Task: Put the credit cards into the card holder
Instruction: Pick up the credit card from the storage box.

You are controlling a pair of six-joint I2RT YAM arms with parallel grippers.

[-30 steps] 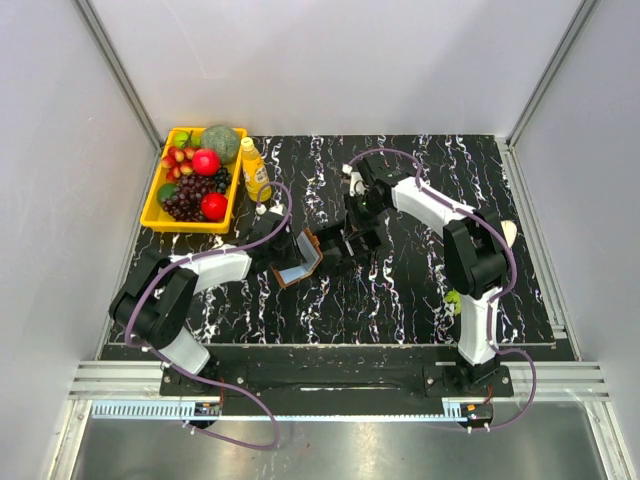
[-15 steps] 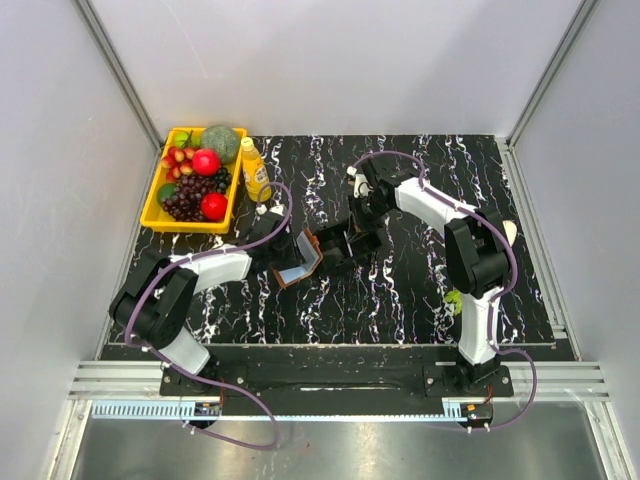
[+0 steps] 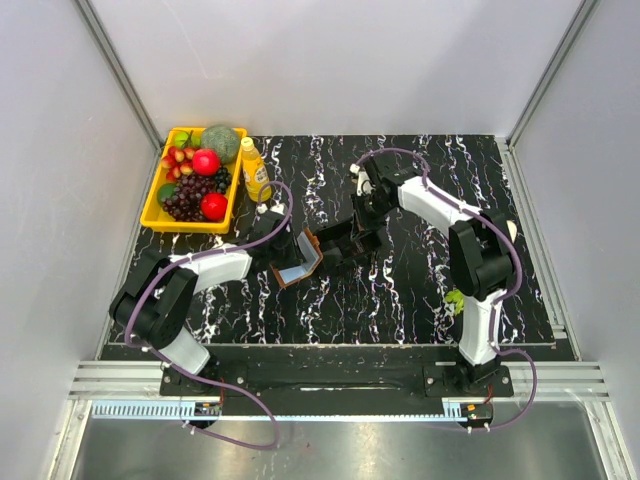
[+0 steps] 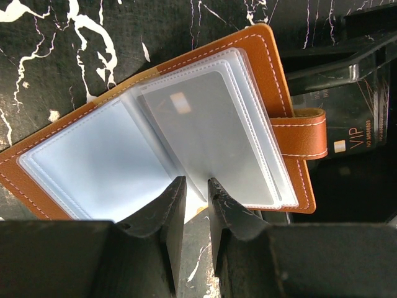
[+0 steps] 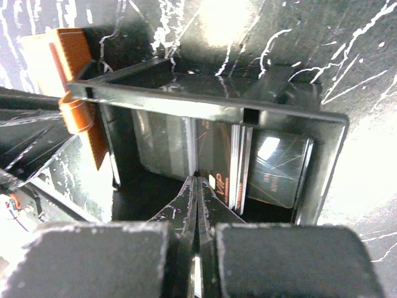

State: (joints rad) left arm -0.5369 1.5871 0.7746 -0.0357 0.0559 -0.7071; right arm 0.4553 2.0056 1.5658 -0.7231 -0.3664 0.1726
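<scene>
Lying open near the middle of the black marbled table (image 3: 400,300), the card holder (image 4: 167,130) shows a brown leather cover with pale stitching and a fan of clear plastic sleeves (image 4: 205,124). From overhead, one half of it stands tilted off the surface. Its closing strap (image 4: 304,133) points toward a black plastic box (image 5: 205,102) standing just beside it on that side, and the strap tab reaches the box's corner.

The left gripper (image 4: 196,183) is at the holder's lower edge near the fold, its fingers (image 4: 177,208) pinched narrowly on that edge.

Inside the box beside the holder, the credit cards (image 5: 220,180) stand on edge. One dark card is marked VIP, with shinier ones either side. The right gripper (image 5: 197,180) reaches into the box with its jaws pressed fully together, tips at the cards' edges. Whether a card is caught between them cannot be told.

Well apart from the holder, toward the far left corner, sits a yellow tray (image 3: 152,210) of fruit (image 3: 205,160). A yellow bottle (image 3: 255,170) stands just beside it, on the holder's side.
</scene>
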